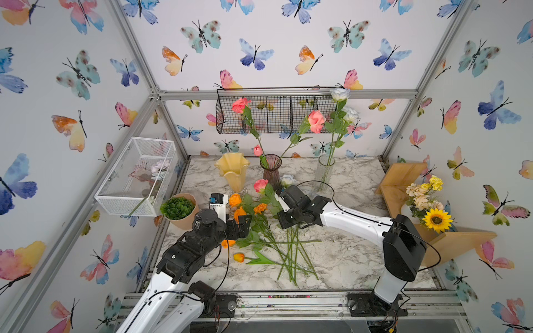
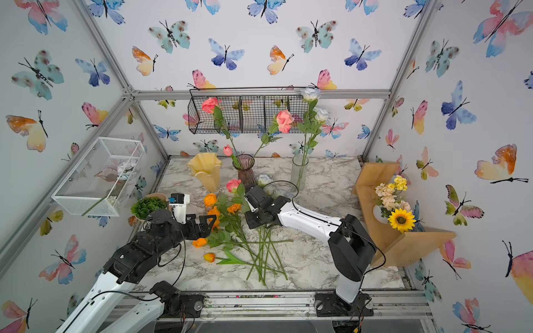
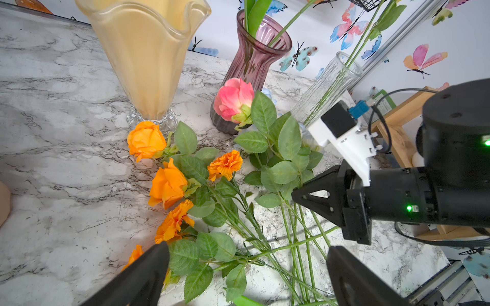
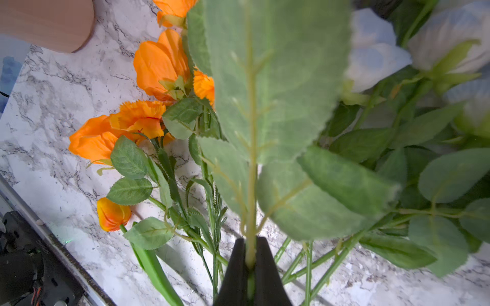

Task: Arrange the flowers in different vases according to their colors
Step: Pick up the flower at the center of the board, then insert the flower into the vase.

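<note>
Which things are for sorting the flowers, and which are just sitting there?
For the job: loose flowers, yellow vase, purple vase, clear vase, right gripper pinching a stem, open left gripper.
Just there: sunflower bouquet, succulent pot, wire basket, white mesh basket, wooden shelf.

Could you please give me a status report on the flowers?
Right gripper shut on leafy green stem, bloom hidden. Left gripper open by orange roses. Creamy yellow ruffled vase empty. Loose stems crisscross underneath.
</note>
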